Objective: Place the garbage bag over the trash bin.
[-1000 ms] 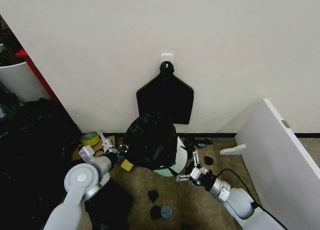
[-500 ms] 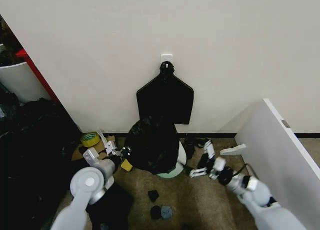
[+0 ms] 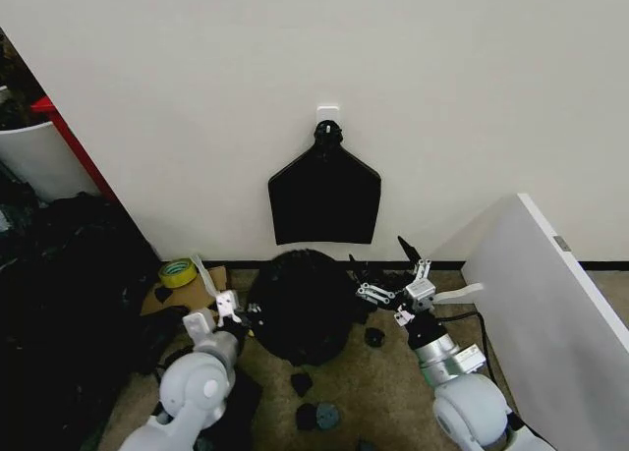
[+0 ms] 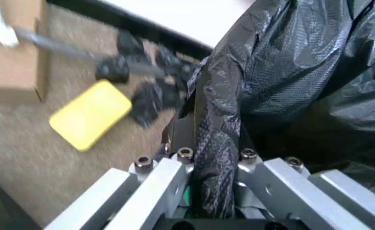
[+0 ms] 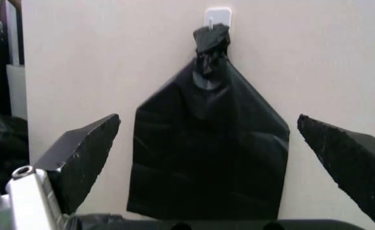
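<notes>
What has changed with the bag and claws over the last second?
The crinkled black plastic garbage bag now hides the bin's white side. The right claw rose and points, open, at the flat black sheet on the wall. The left claw still pinches the bag.

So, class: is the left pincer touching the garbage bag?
Touching. The left wrist view shows the left pincer shut on a fold of the garbage bag.

One garbage bag [image 3: 300, 309], crinkled, over the bin. One flat fan-shaped black sheet [image 3: 324, 197] on the wall, hung from one white hook [image 3: 327, 112]. One yellow tape roll [image 3: 177, 272]. One yellow block [image 4: 91, 114]. One white panel [image 3: 555, 313]. Two grippers: left gripper [image 3: 228, 309], right gripper [image 3: 388, 274].
</notes>
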### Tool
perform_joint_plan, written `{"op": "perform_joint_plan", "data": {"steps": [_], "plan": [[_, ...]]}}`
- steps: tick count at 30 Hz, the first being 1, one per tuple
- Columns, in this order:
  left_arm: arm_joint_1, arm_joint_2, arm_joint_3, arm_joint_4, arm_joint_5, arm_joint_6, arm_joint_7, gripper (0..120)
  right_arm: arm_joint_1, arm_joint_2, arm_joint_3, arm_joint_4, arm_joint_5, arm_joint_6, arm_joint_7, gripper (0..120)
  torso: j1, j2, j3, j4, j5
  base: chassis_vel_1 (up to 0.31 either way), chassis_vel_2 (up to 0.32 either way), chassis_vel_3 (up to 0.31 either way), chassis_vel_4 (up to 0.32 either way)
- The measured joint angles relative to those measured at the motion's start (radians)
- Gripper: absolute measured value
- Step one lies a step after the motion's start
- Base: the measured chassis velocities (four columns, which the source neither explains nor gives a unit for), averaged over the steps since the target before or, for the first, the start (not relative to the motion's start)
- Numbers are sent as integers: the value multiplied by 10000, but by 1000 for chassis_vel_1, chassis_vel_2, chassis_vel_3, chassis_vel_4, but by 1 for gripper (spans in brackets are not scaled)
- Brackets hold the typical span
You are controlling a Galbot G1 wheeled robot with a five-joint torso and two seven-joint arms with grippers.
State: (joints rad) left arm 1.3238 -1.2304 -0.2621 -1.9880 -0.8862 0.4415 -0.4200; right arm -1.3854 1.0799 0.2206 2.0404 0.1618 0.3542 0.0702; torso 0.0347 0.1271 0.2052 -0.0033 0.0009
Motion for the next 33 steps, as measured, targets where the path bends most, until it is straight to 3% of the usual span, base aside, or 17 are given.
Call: {"op": "perform_joint_plan", "data": {"steps": [9,12,19,24,26,33], "plan": [[161,-74,793,396,924,-274,-5,2,-18,67,-26,-129,-202,75,-22,100,0,0,0,1,-2,0,0,0,0],[187,-75,842,385,982,-286,-5,8,-15,67,-19,-160,-213,95,-42,100,0,0,0,0,-2,0,0,0,0],[293,-48,734,185,980,-291,-95,36,-14,81,7,-280,-304,283,-174,100,0,0,0,0,-1,0,0,0,0],[384,3,561,-73,939,-228,-211,50,-21,82,18,-314,-343,342,-205,100,0,0,1,0,-2,0,0,0,0],[547,120,397,-472,902,-65,-379,62,-28,75,23,-326,-357,363,-211,100,0,0,1,1,-3,0,0,0,0],[922,436,126,-1571,585,442,-992,86,-30,49,81,-330,-356,368,-211,100,0,0,1,1,-2,0,0,0,0]]}}
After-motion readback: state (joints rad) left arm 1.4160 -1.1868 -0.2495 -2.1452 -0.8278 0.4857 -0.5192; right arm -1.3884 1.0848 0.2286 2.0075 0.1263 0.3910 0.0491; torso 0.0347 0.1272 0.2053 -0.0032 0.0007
